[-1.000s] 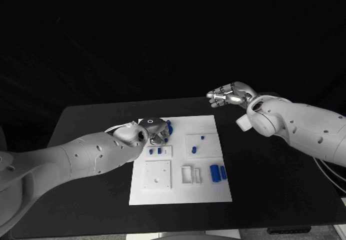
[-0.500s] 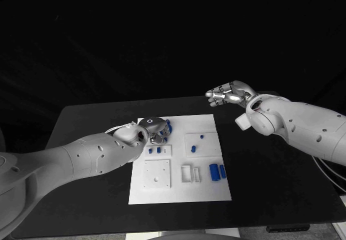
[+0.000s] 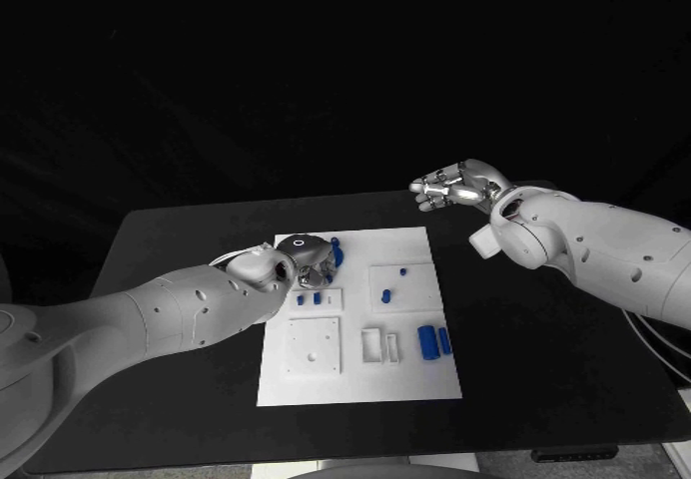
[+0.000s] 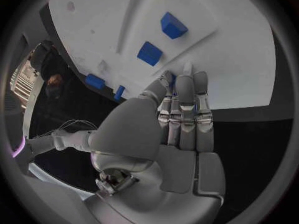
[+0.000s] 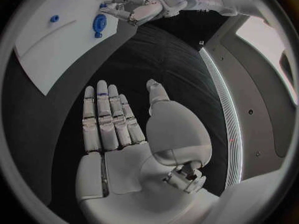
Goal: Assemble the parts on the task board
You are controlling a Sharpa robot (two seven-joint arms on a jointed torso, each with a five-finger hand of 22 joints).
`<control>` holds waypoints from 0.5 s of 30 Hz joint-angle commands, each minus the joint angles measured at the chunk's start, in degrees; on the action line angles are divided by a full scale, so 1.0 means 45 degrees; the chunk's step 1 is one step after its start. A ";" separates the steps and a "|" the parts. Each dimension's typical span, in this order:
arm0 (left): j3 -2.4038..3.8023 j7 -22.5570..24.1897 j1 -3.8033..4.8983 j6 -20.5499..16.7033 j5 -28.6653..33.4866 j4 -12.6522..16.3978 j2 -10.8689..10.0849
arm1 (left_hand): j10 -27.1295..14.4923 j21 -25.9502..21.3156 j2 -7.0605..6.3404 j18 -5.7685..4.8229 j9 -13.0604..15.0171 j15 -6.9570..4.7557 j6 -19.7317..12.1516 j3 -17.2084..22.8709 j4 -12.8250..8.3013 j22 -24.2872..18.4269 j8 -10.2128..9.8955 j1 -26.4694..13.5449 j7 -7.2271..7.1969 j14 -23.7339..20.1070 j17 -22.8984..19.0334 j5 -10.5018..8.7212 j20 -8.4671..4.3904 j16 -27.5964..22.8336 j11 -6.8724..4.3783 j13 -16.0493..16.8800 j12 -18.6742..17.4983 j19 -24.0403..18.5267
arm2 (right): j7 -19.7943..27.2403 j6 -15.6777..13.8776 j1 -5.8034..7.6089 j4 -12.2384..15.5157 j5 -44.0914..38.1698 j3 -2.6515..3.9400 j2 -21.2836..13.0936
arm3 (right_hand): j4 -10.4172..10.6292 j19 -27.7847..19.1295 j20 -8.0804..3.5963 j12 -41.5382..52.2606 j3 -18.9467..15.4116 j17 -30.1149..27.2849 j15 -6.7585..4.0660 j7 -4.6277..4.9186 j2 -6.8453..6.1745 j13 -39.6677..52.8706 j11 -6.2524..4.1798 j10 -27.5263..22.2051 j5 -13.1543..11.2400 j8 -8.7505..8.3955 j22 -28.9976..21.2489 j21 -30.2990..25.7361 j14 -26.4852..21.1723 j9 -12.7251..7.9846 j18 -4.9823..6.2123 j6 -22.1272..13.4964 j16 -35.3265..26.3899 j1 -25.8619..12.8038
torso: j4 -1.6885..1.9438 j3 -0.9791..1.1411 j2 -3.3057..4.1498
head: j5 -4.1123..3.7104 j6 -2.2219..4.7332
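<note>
— Little has moved since a second ago, as far as we can see: our left hand [image 3: 306, 255] still sits over the far left corner of the task board [image 3: 360, 384], and our right hand [image 3: 458, 187] still hovers beyond the table's [image 3: 173, 239] far edge.

— What are the hands doing?

— On the left, our fingers [image 4: 184, 102] lie pressed together, their tips against the board beside blue parts [image 4: 149, 53]; whether they pinch one, we cannot tell. Our right hand holds nothing, its fingers [image 5: 106, 119] straight, thumb apart. More blue parts [image 3: 427, 342] lie near the board's right edge.
</note>
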 commanded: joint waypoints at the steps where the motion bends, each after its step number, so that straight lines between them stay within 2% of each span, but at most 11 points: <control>1: 0.0004 -0.0006 -0.0030 0.0556 0.0065 -0.0009 0.0060 | 0.0050 0.0114 0.0082 0.0151 0.0000 0.0020 0.0056 -0.0003 -0.0048 0.0329 -0.0052 0.0030 0.0013 0.0062 0.0011 0.0034 -0.0004 0.0028 -0.0014 -0.0008 -0.0058 0.0026 | 0.0109 0.0109 -0.0005 0.0026 -0.0069 0.0006 0.0015 | -0.0049 -0.0064 0.0026 -0.0040 0.0016 -0.0009 0.0011 0.0017 0.0021 -0.0012 -0.0001 -0.0056 0.0050 -0.0009 -0.0014 -0.0007 -0.0075 -0.0011 -0.0096 -0.0010 -0.0062 -0.0091 | 0.0002 -0.0003 0.0002 | 0.0007 -0.0019; 6: 0.0004 -0.0005 -0.0063 0.0628 0.0065 -0.0062 0.0097 | -0.0019 0.0774 0.0132 0.0178 -0.0001 0.0018 -0.0002 -0.0035 -0.0123 0.0293 -0.0049 -0.0053 -0.0003 0.0097 0.0062 0.0038 0.0011 0.0015 -0.0001 -0.0012 -0.0068 -0.0291 | 0.0108 0.0110 -0.0005 0.0029 -0.0069 0.0006 0.0017 | -0.0048 -0.0062 0.0023 -0.0038 0.0016 -0.0009 0.0011 0.0016 0.0028 -0.0011 -0.0006 -0.0048 0.0053 -0.0010 -0.0014 -0.0010 -0.0075 -0.0011 -0.0096 0.0015 -0.0065 -0.0100 | -0.0013 0.0000 0.0010 | 0.0005 -0.0017; 15: 0.0004 0.0053 -0.0108 0.0748 0.0066 -0.0112 0.0128 | 0.0008 0.0846 0.0175 0.0185 0.0007 0.0031 0.0061 -0.0052 -0.0061 0.0279 -0.0040 -0.0157 -0.0035 0.0131 0.0074 0.0034 0.0034 0.0028 -0.0026 -0.0010 -0.0065 -0.0309 | 0.0104 0.0110 -0.0005 0.0036 -0.0069 0.0006 0.0007 | -0.0048 -0.0062 0.0023 -0.0038 0.0016 -0.0009 0.0011 0.0016 0.0028 -0.0011 -0.0006 -0.0048 0.0053 -0.0010 -0.0014 -0.0010 -0.0075 -0.0011 -0.0096 0.0015 -0.0065 -0.0100 | -0.0003 0.0008 0.0004 | -0.0006 -0.0043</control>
